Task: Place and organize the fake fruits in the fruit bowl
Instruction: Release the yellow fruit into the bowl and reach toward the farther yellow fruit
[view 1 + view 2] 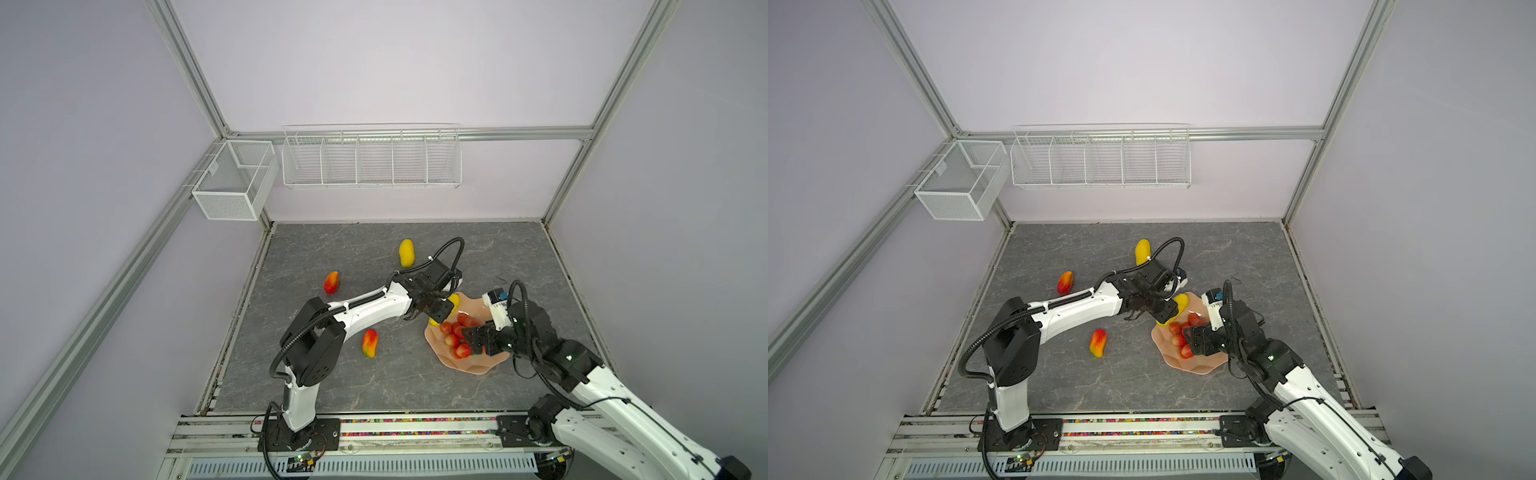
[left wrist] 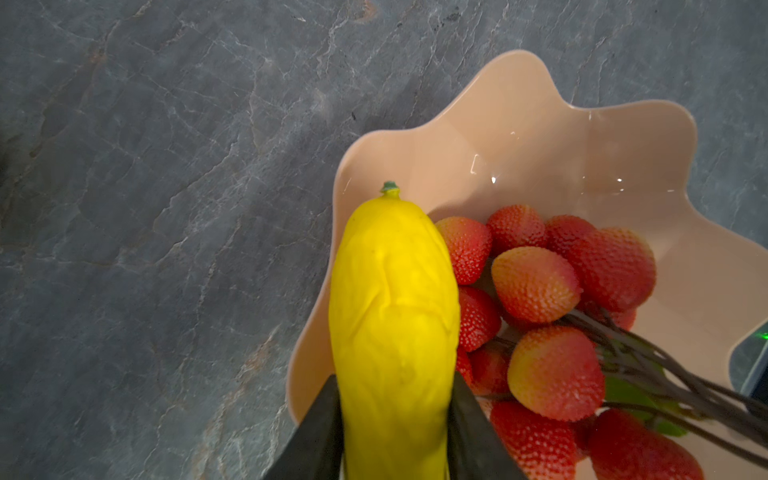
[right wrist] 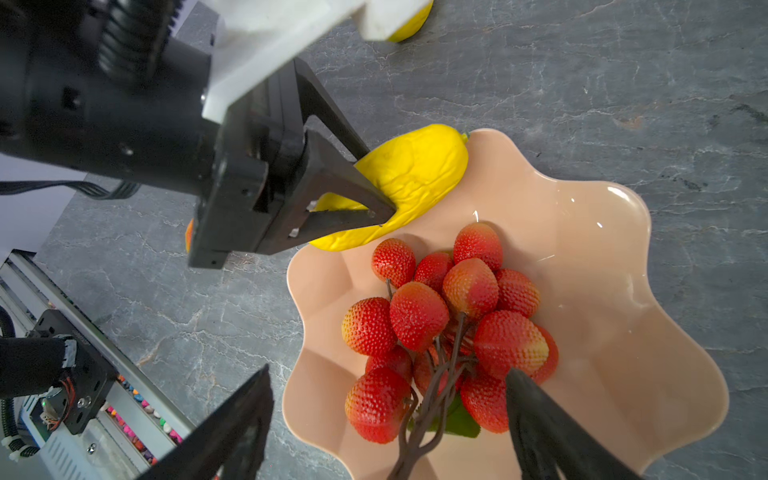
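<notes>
My left gripper [image 2: 395,376] is shut on a yellow fruit [image 2: 395,311], both jaws pressed to its sides. It holds that fruit [image 1: 455,300] tilted over the far-left rim of the peach-pink fruit bowl [image 1: 469,365]. A bunch of red lychees [image 3: 449,316] lies inside the bowl [image 3: 602,291]. My right gripper [image 3: 388,372] hangs open low over the bunch's stem end, gripping nothing. On the table lie a second yellow fruit [image 1: 406,253] at the back and two red-orange fruits [image 1: 331,282] [image 1: 369,343] to the left.
One white wire basket hangs on the back wall, another on the left wall. The arm rail [image 1: 374,424] runs along the table's front edge. The left arm stretches across the table's middle toward the bowl.
</notes>
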{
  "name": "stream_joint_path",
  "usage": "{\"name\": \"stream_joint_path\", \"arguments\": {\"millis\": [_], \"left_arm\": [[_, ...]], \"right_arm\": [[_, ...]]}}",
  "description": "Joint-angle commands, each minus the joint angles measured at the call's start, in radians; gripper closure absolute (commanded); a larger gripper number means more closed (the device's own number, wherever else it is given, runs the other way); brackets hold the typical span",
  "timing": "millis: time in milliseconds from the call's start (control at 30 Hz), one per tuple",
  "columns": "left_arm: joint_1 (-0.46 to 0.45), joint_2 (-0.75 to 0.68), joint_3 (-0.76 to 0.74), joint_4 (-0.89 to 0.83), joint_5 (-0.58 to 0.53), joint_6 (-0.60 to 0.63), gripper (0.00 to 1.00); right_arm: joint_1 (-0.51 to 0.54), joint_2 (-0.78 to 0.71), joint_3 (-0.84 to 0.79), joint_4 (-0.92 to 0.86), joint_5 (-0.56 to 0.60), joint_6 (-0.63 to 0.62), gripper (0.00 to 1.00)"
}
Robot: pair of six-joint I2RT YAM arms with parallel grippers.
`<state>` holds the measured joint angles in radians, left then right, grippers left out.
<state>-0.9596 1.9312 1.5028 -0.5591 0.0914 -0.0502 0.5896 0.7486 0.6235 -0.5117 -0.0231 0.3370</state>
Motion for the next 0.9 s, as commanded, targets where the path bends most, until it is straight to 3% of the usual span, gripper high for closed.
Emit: {"name": "stream_joint_path", "arguments": {"millis": [0, 333, 467, 700, 867], "left_arm": [[-0.001, 0.029, 0.027, -0.010, 0.002, 0.041, 0.62], [-0.006, 0.003, 0.023, 0.008, -0.007, 0.046, 0.45], [0.009, -0.042, 0.062, -0.005, -0.043, -0.020, 0.42], [0.170, -0.005, 0.119, 0.035, -0.295, -0.131, 0.38], [0.275, 0.158, 0.291, -0.007, -0.336, -0.144, 0.37]], "right_arm": [[-0.009, 0.008, -0.005, 0.010, 0.002, 0.006, 0.12], [-0.020, 0.026, 0.006, 0.022, -0.006, -0.003, 0.11], [-0.020, 0.068, 0.030, 0.047, -0.021, -0.032, 0.11], [-0.024, 0.171, 0.091, 0.164, -0.074, -0.110, 0.12], [-0.034, 0.306, 0.134, 0.259, -0.146, -0.158, 0.12]]}}
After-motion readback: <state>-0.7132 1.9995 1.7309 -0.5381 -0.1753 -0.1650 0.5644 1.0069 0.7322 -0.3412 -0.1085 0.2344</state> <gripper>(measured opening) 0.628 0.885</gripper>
